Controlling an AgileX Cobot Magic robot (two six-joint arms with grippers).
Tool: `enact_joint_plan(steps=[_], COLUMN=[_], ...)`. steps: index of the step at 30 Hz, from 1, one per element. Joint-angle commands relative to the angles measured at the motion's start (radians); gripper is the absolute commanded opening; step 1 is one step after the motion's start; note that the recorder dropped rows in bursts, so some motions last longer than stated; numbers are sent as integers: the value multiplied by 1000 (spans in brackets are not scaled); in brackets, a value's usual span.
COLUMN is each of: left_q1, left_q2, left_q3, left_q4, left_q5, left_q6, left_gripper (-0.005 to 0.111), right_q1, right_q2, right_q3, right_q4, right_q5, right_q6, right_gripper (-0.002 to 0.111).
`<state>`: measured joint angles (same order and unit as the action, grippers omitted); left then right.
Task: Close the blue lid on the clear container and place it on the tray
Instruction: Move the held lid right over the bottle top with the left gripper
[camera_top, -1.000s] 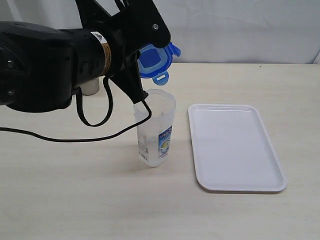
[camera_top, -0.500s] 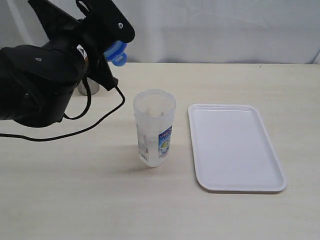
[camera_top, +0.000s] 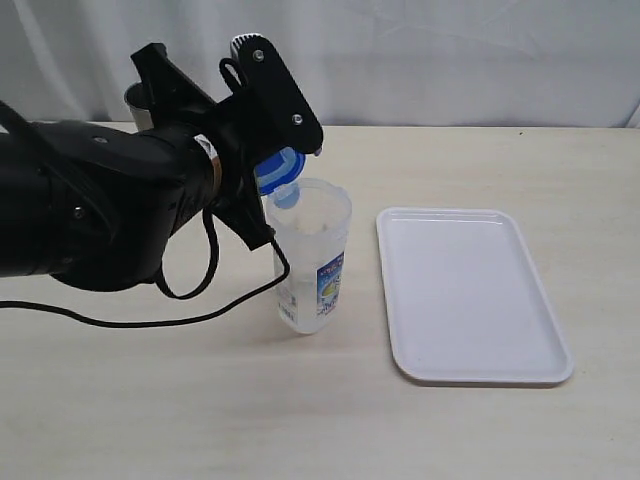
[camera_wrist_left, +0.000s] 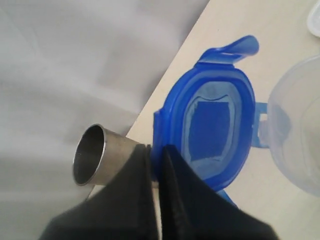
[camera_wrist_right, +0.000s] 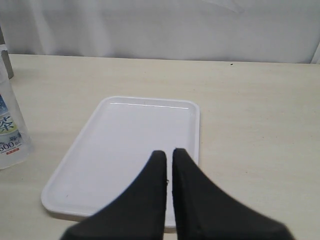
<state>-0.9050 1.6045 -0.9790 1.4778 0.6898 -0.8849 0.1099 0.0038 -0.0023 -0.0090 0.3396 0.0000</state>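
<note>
Once apart, lid (camera_top: 279, 166) (blue) over container (camera_top: 312, 262).

In the exterior view the left arm (camera_top: 110, 215) covers most of the blue lid (camera_top: 281, 163), leaving one blue patch, and all but a sliver of a metal cup (camera_top: 138, 98). The label print on the clear container (camera_top: 312, 262) is too small to read there. The left wrist view cuts the container's blurred rim at the picture's edge, and the fingers (camera_wrist_left: 130, 195) of the left gripper (camera_wrist_left: 155, 152) hide the lid edge they pinch. The right wrist view crops the container to a strip
</note>
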Motion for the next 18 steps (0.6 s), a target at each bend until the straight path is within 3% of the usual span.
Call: enact_joint_plan(steps=[1, 11, 18], left_q1=[-4, -4, -4], left_q2=[0, 0, 0], left_q3=[1, -1, -1], left_q4=[-7, 185, 240], left_q5=[-36, -31, -89], left_q6=[0, -69, -86], left_gripper=[0, 0, 0], right_q1=[-5, -5, -5], right_q2=[-4, -4, -4], right_q3=[2, 2, 2], right_q4=[2, 2, 2], right_q5=[1, 1, 1], right_q6=[0, 0, 0], right_gripper=[5, 5, 5])
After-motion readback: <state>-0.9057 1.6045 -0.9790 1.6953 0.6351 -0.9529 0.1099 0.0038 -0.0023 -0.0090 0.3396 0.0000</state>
